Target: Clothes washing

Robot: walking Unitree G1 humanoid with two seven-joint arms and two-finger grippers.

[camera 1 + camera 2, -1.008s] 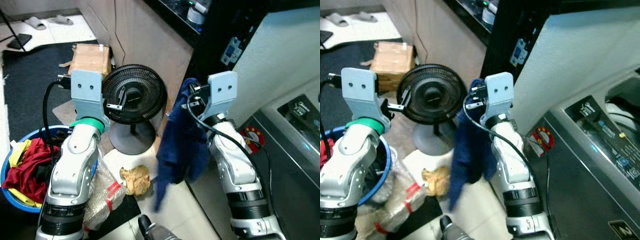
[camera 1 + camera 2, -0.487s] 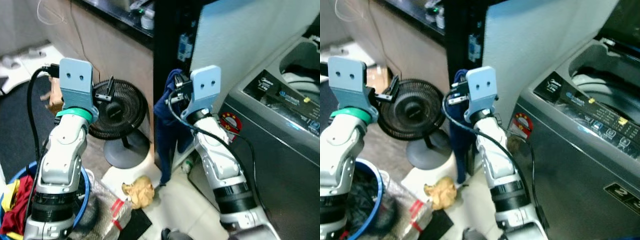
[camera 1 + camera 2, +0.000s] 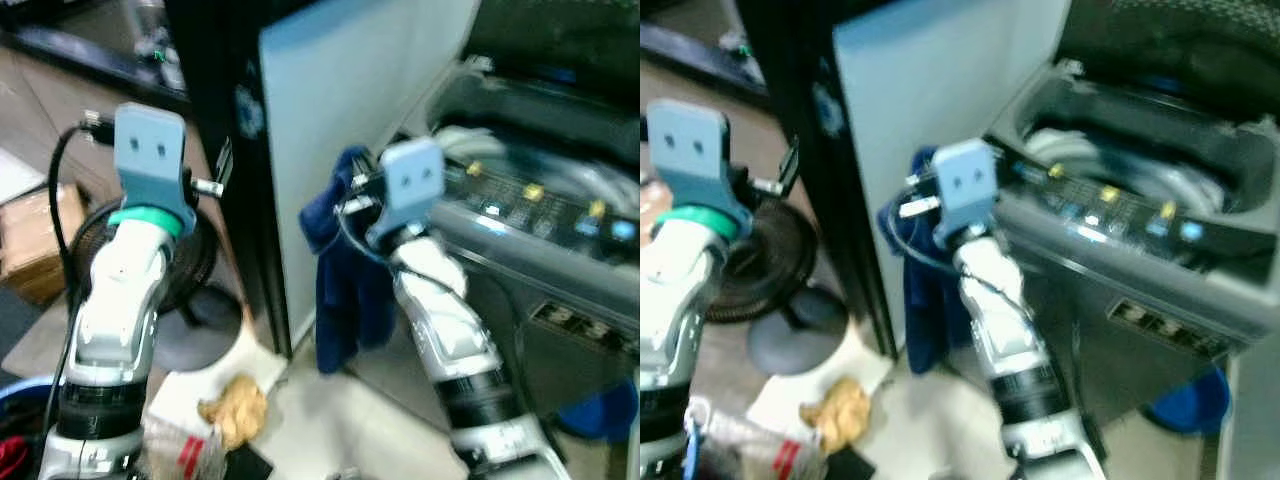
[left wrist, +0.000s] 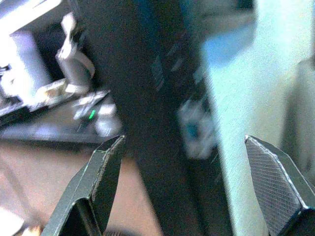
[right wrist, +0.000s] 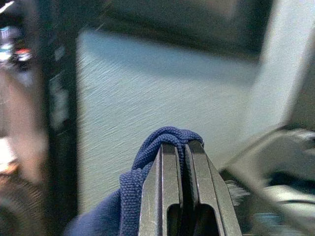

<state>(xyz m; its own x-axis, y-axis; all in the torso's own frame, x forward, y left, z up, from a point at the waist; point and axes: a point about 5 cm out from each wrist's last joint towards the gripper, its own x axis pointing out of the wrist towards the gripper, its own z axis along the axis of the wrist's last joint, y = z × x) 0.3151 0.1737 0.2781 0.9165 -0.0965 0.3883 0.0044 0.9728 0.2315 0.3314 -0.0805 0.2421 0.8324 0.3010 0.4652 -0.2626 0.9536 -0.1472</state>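
The right end effector [image 5: 183, 147] is carrying a blue garment [image 3: 345, 275], pinched tight, toward the washing machine [image 3: 1140, 200] at two o'clock (lid up); next, lifting it over the drum. The left end effector [image 4: 187, 162] is hanging wide, empty.

Right gripper [image 5: 182, 147]: fingers [image 5: 170, 191] pressed together, a fold of blue knitted cloth [image 5: 140, 169] pinched between the tips. Pale panel [image 5: 162, 93] seen beyond, blurred; dark upright edge [image 5: 54, 113] beside it.
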